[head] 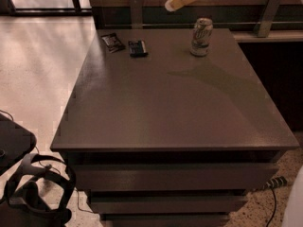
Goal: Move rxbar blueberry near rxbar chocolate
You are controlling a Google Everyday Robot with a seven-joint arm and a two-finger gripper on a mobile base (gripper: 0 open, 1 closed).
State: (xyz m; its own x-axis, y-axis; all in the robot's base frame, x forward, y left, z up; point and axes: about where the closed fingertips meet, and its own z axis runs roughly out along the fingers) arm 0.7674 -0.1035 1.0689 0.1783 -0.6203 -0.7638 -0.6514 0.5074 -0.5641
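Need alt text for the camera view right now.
The blue bar lies just right of the black bar, close but apart, at the far left of the table. The end effector hangs in the air over the far edge, up and left of a can.

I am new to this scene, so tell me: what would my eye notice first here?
The yellowish claw hangs above the far edge of the dark grey table. Below to its right stands a silver can; at far left lie a flat dark-blue bar wrapper and a flat black bar wrapper, close together.
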